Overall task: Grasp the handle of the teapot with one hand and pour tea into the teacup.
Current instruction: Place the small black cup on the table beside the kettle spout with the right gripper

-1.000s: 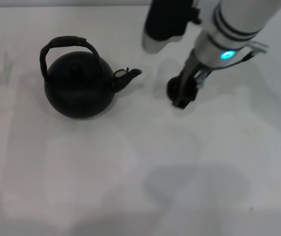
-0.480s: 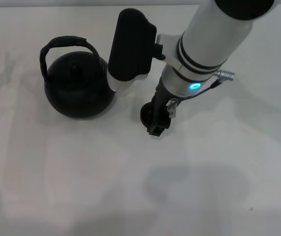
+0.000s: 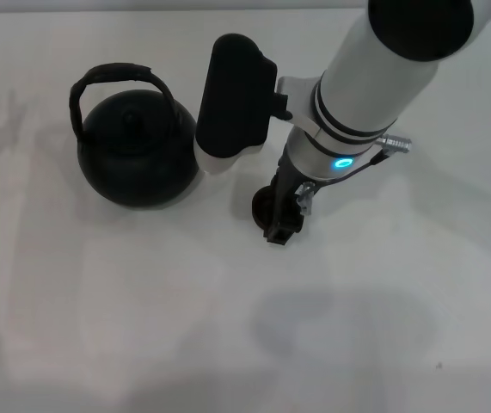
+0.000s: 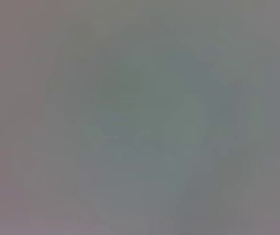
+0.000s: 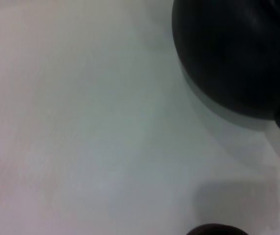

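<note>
The right gripper (image 3: 281, 215) hangs low over the white tabletop (image 3: 142, 310), its dark jaws pointing down at the teacup (image 3: 264, 206), which shows only as a small dark round shape at the jaws' left side, touching or partly between them; whether the jaws are clamped on the cup or merely beside it I cannot tell from the head view. The teapot (image 3: 133, 155) stands upright on the tabletop to the left of the cup, near but apart from it, with the handle (image 3: 112, 76) arching over its top, untouched by any gripper. A black part of the right arm (image 3: 232, 95) covers the pot's spout side. In the right wrist view the teapot (image 5: 233, 54) fills one corner as a dark round mass, and a sliver of the teacup (image 5: 217, 229) shows at the frame's edge. The left wrist view shows only a blank grey blur, and the left gripper appears in no view. Compared with 0.5 s ago, the right gripper and cup sit slightly farther right and lower in the head view; 1 s ago they were well to the right of the spout, which was then uncovered. The teapot has not moved.
</note>
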Controlling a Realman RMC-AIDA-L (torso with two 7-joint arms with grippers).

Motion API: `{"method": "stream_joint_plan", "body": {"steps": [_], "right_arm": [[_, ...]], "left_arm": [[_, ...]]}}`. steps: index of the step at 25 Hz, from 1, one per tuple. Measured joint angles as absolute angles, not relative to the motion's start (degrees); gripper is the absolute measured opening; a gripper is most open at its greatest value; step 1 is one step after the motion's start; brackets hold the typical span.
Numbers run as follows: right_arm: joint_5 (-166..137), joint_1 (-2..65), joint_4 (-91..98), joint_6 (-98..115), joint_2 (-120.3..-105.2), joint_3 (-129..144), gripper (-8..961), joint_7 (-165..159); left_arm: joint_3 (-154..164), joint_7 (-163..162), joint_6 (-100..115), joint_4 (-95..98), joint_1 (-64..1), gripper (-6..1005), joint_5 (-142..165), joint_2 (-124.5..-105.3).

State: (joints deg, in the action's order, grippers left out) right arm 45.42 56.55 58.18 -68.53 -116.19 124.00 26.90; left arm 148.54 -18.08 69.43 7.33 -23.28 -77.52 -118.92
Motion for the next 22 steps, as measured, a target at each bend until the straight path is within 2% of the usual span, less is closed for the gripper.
{"method": "stream_joint_plan", "body": {"steps": [22], "right_arm": [[45.53, 56.78, 58.54, -68.30, -116.19, 125.25, 738, 27.59]], "left_arm": [[148.53, -18.05, 69.43, 7.12, -23.56, 849, -77.56, -118.87]]}}
